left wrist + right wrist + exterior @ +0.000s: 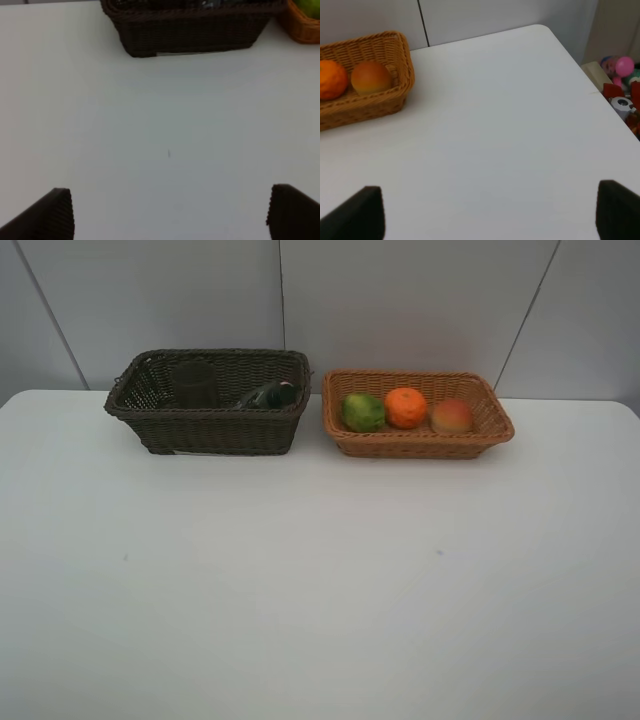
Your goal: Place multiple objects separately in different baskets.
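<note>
The dark brown basket (210, 430) stands at the back left; it also shows in the left wrist view (190, 35). Inside it lie a dark green-black bottle (268, 395) and a dim cup shape (196, 383); the pink bottle is hidden. The light tan basket (415, 445) at the back right holds the green fruit (362, 412), the orange (405, 407) and the red-orange fruit (452, 416). The right wrist view shows this basket (380, 102), orange (331, 79) and red-orange fruit (370, 77). My left gripper (170, 212) and right gripper (490, 212) are open and empty over bare table, out of the high view.
The white table (320, 580) runs forward from the baskets to the near edge. Its right corner and edge show in the right wrist view (555, 40). Beyond that edge lie colourful toys and clutter (622, 85). A grey panelled wall stands behind the baskets.
</note>
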